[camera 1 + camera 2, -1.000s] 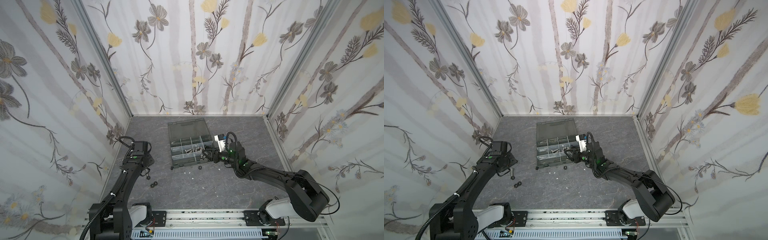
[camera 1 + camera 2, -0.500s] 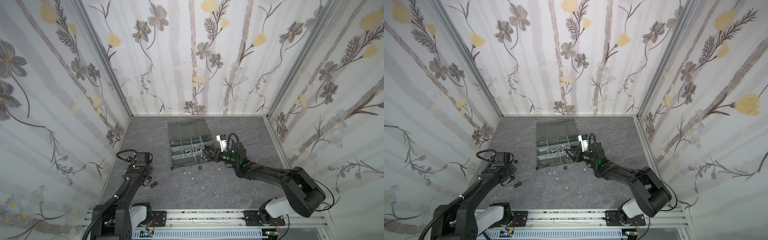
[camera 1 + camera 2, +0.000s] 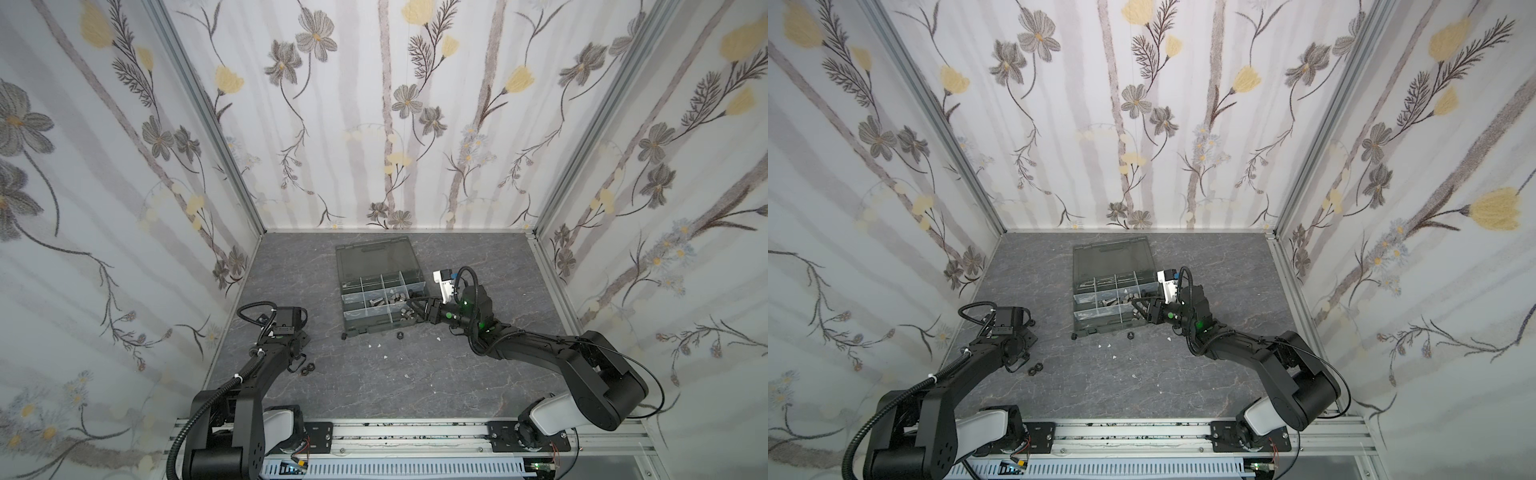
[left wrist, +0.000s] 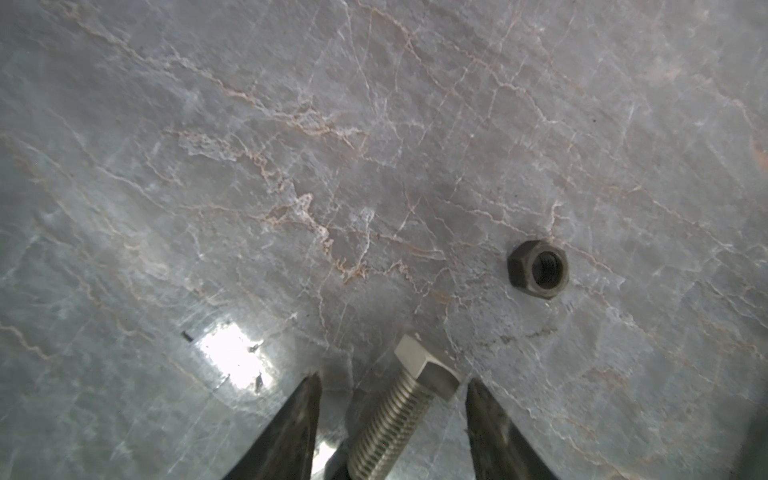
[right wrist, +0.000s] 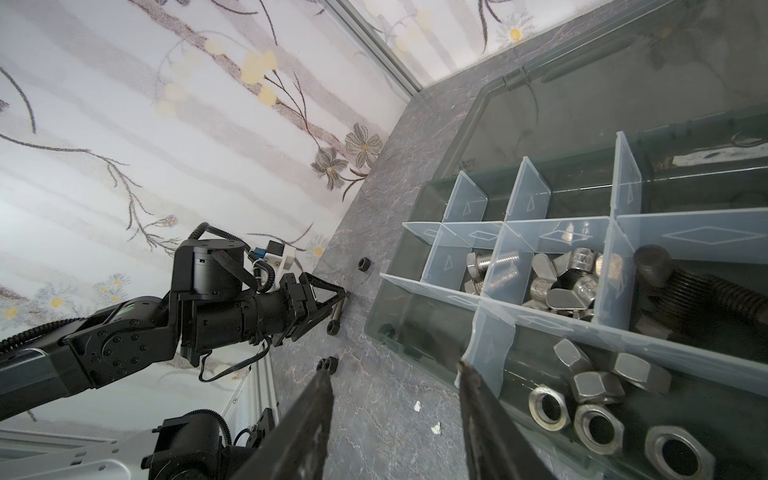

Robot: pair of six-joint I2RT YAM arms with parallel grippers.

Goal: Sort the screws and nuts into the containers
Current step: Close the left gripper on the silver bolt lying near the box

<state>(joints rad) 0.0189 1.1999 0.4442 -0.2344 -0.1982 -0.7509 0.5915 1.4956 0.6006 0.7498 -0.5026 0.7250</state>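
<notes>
A silver screw [image 4: 399,415] lies on the grey floor between the fingers of my left gripper [image 4: 392,379], which stands open and clear of it on both sides. In both top views this gripper [image 3: 298,362] points down at the floor's left side. A black nut [image 4: 537,269] lies just beyond it. My right gripper [image 5: 391,369] hovers open and empty at the front right corner of the dark grey organizer box [image 3: 353,328]. Its containers hold silver nuts [image 5: 594,395], wing nuts [image 5: 569,278], silver screws [image 5: 490,266] and black screws [image 5: 685,291].
Two black nuts [image 3: 307,369] sit together right of my left gripper. One loose nut [image 3: 399,334] lies just in front of the box. The smoky lid [image 3: 376,257] lies open flat behind the cells. White flecks [image 3: 378,345] dot the floor. The left wall is close.
My left arm has come down and toward the front, and its jaws have spread wider around the screw. The right gripper has hardly moved.
</notes>
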